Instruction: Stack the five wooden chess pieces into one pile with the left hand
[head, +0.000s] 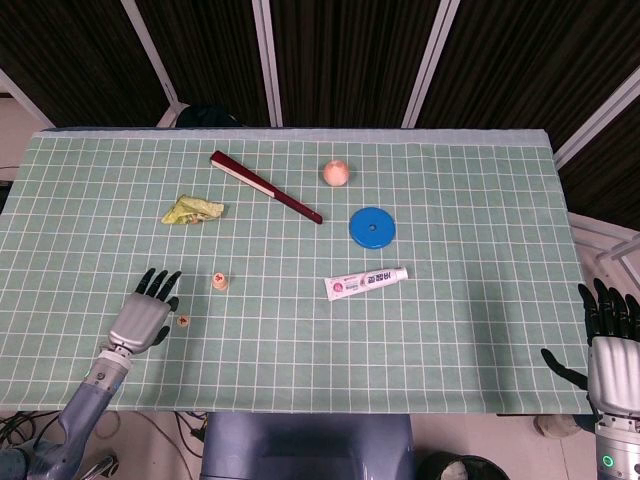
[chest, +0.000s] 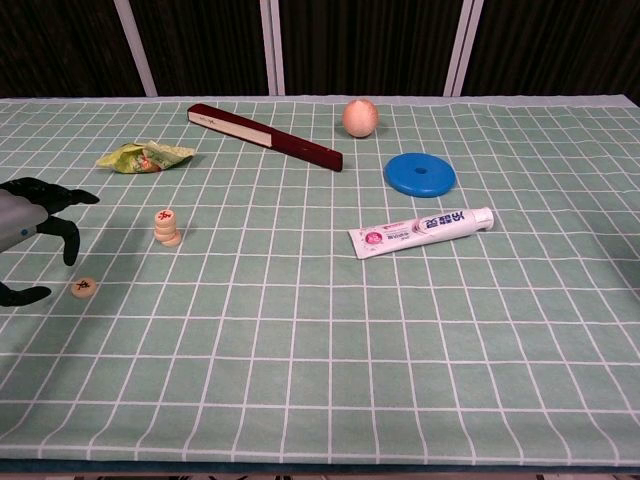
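Observation:
A short stack of wooden chess pieces (head: 220, 282) (chest: 168, 227) stands on the green gridded cloth left of centre. One more wooden piece (head: 184, 321) (chest: 84, 287) lies flat by itself nearer the front left. My left hand (head: 143, 318) (chest: 30, 235) hovers just left of that single piece, fingers spread, holding nothing. My right hand (head: 612, 345) hangs off the table's right front corner, fingers apart and empty; the chest view does not show it.
A dark red folded fan (head: 265, 186) (chest: 265, 136), a crumpled yellow-green wrapper (head: 193, 210) (chest: 144, 156), a peach-coloured ball (head: 337, 172) (chest: 360, 118), a blue disc (head: 373, 228) (chest: 420, 174) and a toothpaste tube (head: 366, 283) (chest: 420, 232) lie on the cloth.

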